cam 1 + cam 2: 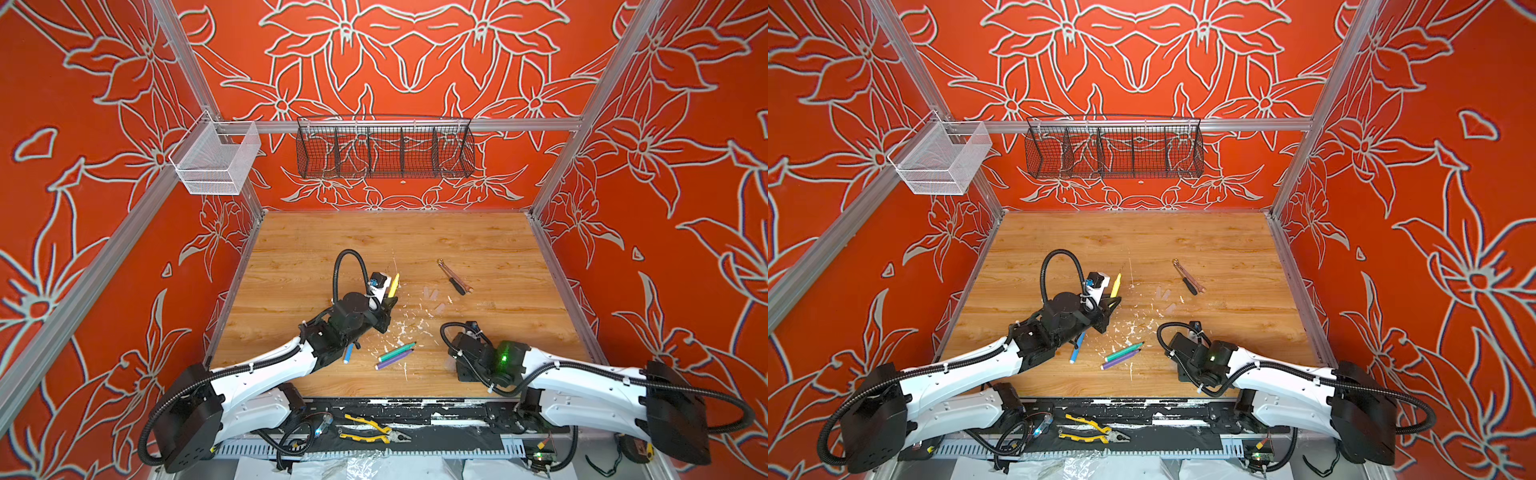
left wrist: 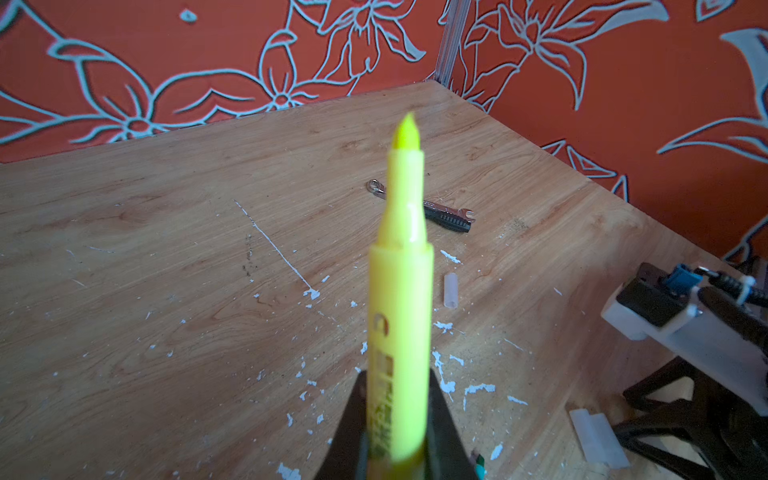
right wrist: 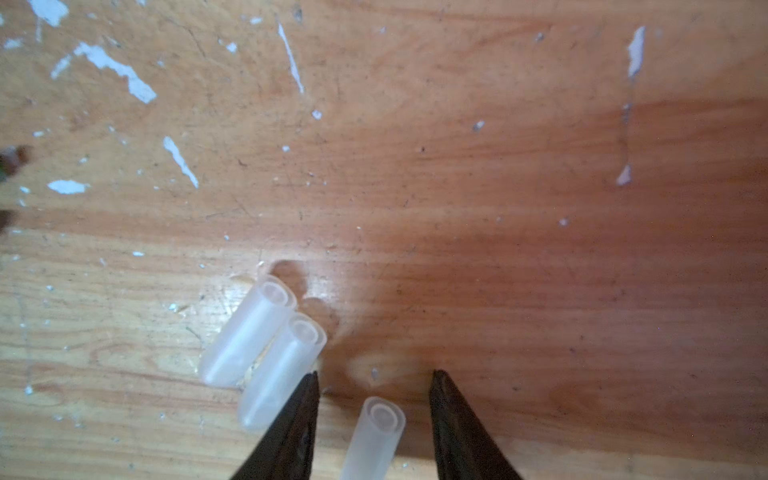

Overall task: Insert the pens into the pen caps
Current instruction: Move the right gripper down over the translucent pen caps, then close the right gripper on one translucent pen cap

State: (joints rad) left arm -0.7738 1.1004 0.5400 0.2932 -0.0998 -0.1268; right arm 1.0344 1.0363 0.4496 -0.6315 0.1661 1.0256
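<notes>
Left jaws clamped tight on yellow felt-tip marker [image 2: 401, 291], gripping lower barrel. Marker stands up off wooden counter [image 1: 415, 237], tilted a bit, bare tip uppermost. In both top views it's held abt mid-counter.

Right jaws parted, pointing down at counter, straddling one clear plastic tube cap [image 3: 376, 436]. It lies flat btwn them w/ a gap each side, not gripped. Two more clear caps [image 3: 249, 332] lie side by side, touching, just beside one jaw; can't tell if nearer one touches it.

Green marker [image 1: 397, 352] & purple marker [image 1: 394, 360] lie parallel, close together, front-centre btwn the arms. Blue marker [image 1: 348, 353] lies partly under left arm [image 1: 266, 365]. Three clear caps lie flat nr dark-handled metal tool [image 1: 455, 277]. White flecks [image 1: 405, 328] scattered over counter centre.
</notes>
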